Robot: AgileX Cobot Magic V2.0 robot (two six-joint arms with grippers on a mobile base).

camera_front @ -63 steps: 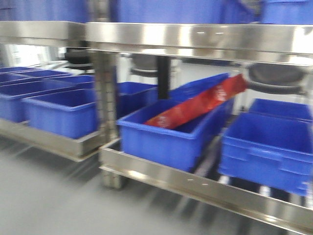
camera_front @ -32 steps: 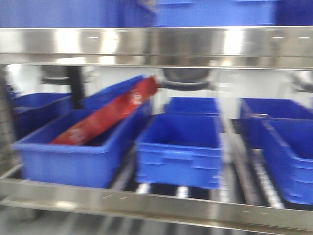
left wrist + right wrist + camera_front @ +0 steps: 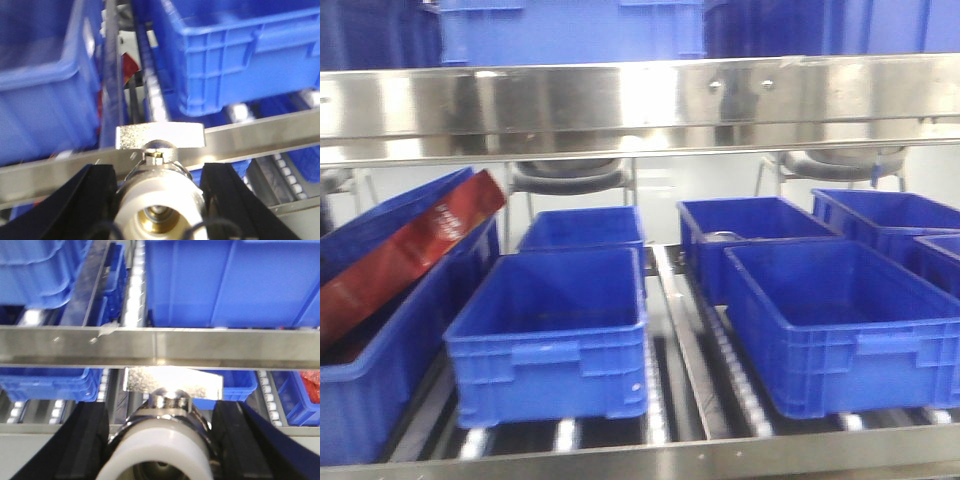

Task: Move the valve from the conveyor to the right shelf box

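The left claw is clenched on a valve and the right claw on a second valve, both held before the shelf. Pickup looks done. Dropping into a right-hand box remains. The red packet's print is too blurred to read.

The left gripper pinches the valve just before the steel shelf rail, with blue boxes behind that rail.
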